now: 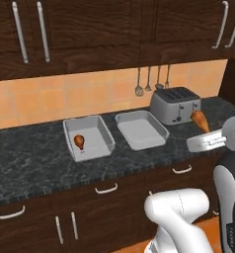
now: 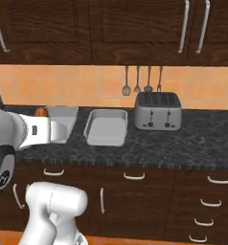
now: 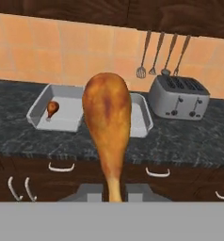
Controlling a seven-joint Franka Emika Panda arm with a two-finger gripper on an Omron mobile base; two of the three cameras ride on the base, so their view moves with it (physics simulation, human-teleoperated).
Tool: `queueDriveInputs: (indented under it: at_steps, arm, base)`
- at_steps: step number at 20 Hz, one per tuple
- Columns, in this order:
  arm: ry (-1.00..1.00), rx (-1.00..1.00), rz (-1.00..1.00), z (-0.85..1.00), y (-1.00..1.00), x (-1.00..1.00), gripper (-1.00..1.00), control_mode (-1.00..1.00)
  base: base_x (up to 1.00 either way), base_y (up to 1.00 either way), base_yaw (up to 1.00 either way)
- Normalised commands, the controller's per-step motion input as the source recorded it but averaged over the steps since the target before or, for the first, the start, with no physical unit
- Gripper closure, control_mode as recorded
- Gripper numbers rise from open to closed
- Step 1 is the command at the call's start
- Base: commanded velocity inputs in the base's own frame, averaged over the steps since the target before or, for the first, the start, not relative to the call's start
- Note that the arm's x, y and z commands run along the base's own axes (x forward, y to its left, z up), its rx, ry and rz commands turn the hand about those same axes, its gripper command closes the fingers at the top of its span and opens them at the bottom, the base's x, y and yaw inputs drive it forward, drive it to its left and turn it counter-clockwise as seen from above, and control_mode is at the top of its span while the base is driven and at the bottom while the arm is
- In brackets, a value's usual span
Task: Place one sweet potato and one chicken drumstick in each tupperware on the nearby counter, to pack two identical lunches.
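My gripper (image 3: pixel 115 192) is shut on the thin end of a golden-brown chicken drumstick (image 3: pixel 107 113), which stands up large in the hand view. From the left base view this drumstick (image 1: pixel 200 120) hangs in front of the counter's right part, near the toaster. Two pale tupperware tubs sit side by side on the dark counter (image 1: pixel 30 163). The left tupperware (image 1: pixel 92 144) holds a second small drumstick (image 1: pixel 79 142). The right tupperware (image 1: pixel 139 131) is bare inside. Both tubs lie beyond my hand, one to the left and the other slightly to the right. The sweet potato is out of view.
A silver four-slot toaster (image 1: pixel 175 105) stands right of the tubs, with metal utensils (image 1: pixel 149 81) hanging on the orange tiled wall behind it. Dark wooden drawers with curved handles (image 1: pixel 106 188) run under the counter, and wall cabinets hang above.
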Motion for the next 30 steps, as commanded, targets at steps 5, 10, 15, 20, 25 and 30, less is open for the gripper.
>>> queueDriveInputs:
  at_steps: [5, 10, 15, 20, 25, 30]
  arm:
    - [0.0, 0.0, 0.0, 0.0, 0.0, 0.0, 1.0, 1.0]
    - [0.0, 0.03, 0.05, -0.11, -0.02, 0.06, 1.0, -1.0]
    - [0.23, 0.01, 0.06, -0.81, -0.11, 0.3, 1.0, -1.0]
    - [0.11, 0.0, -0.11, -0.74, 0.05, 0.98, 1.0, -1.0]
    - [0.05, 0.0, 0.0, -0.65, 0.0, 0.91, 1.0, -1.0]
    - [0.08, 0.0, 0.08, -0.42, -0.04, 0.87, 1.0, -1.0]
  base:
    - [0.71, 0.05, 0.02]
    - [0.39, -0.25, 0.21]
    - [0.0, 0.0, 0.0]
    - [0.0, 0.0, 0.0]
    - [0.0, 0.0, 0.0]
    - [0.0, 0.0, 0.0]
